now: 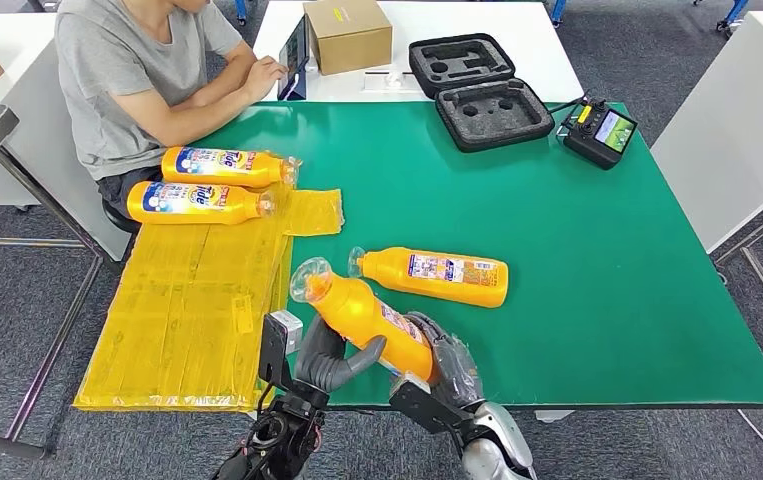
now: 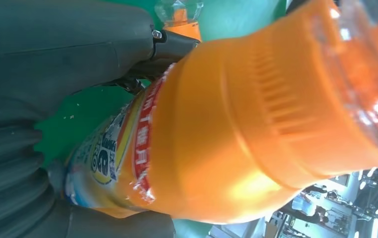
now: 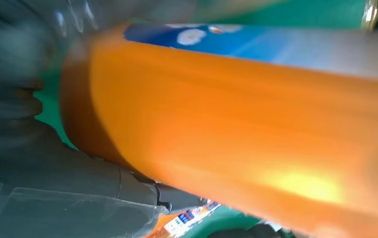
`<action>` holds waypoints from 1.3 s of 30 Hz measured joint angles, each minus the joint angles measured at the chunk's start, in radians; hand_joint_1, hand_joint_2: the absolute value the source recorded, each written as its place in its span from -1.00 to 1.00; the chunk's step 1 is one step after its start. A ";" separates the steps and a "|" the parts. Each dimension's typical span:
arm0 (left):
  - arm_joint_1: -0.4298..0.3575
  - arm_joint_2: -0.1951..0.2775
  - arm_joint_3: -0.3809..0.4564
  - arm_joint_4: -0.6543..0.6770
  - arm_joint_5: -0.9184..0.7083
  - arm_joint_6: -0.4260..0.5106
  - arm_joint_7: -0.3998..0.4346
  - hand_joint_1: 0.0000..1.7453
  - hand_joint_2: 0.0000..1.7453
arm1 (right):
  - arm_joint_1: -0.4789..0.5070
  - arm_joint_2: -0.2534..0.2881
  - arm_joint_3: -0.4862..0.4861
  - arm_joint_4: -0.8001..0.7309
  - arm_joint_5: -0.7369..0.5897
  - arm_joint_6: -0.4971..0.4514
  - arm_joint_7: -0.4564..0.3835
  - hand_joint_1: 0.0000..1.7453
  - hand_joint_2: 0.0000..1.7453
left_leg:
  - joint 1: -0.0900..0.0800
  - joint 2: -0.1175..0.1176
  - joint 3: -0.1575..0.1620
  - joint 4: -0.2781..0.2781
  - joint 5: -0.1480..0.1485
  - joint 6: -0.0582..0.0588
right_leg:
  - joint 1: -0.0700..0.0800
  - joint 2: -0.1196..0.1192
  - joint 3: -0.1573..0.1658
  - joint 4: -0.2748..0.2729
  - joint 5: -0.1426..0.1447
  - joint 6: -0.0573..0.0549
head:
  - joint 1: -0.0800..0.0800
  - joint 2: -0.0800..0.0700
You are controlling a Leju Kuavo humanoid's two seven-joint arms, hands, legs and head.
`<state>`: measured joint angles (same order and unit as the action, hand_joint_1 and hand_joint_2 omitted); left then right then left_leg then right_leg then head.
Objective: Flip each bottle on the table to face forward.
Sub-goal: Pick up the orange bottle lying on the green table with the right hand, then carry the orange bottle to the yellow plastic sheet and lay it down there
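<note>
At the far left a person (image 1: 132,80) in a grey shirt sits at the bench (image 1: 597,300), one hand by a tablet (image 1: 294,55). Just in front of the person two orange bottles lie side by side with blue labels up, caps to the right: the far bottle (image 1: 225,166) and the near bottle (image 1: 197,201), which rests on the yellow sheet (image 1: 197,310) draped over the bench's left edge.

At the near edge the left hand (image 1: 329,358) and right hand (image 1: 444,368) together grip a third, held bottle (image 1: 367,318), lifted off the green top and tilted, clear cap up and to the left. The left fingers (image 1: 357,362) wrap under its middle; the right hand's fingers are spread around its base. The left wrist view shows the label (image 2: 112,153) edge beside the thumb.

Just beyond it a fourth, lying bottle (image 1: 437,274) rests flat on the green, its back label up, cap to the left.

Farther back, a cardboard box (image 1: 347,35) stands shut. Right of it an open black case (image 1: 479,88) shows bare foam cutouts, and a controller (image 1: 599,131) sits beside it.
</note>
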<state>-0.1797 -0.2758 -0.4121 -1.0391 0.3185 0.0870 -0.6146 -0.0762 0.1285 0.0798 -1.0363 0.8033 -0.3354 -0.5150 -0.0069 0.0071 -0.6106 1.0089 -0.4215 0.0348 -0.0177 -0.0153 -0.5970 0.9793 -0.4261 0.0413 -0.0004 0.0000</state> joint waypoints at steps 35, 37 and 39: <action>-0.011 0.021 0.034 -0.083 -0.192 0.117 -0.051 1.00 1.00 | -0.008 0.010 0.008 0.036 -0.088 0.022 -0.029 -1.00 -1.00 | 0.000 0.000 0.000 0.000 0.000 0.000 | 0.000 0.000 0.000 0.000 0.000 0.000 | 0.000 0.000; -0.011 0.023 0.034 -0.086 -0.217 0.137 -0.054 1.00 1.00 | -0.008 0.010 0.008 0.037 -0.088 0.022 -0.029 -1.00 -1.00 | 0.000 0.000 0.000 0.000 0.000 0.000 | 0.000 0.000 0.000 0.000 0.000 0.000 | 0.000 0.000; -0.013 0.028 0.034 -0.095 -0.284 0.181 -0.052 1.00 1.00 | -0.007 0.010 0.009 0.038 -0.087 0.022 -0.029 -1.00 -1.00 | 0.000 0.000 0.000 0.000 0.000 0.000 | 0.000 0.000 0.000 0.000 0.000 0.000 | 0.000 0.000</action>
<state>-0.1926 -0.2480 -0.3780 -1.1345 0.0347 0.2680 -0.6666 -0.0832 0.1389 0.0890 -0.9978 0.7158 -0.3134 -0.5444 -0.0069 0.0070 -0.6109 1.0089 -0.4214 0.0348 -0.0176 -0.0154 -0.5970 0.9794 -0.4261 0.0413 -0.0004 0.0000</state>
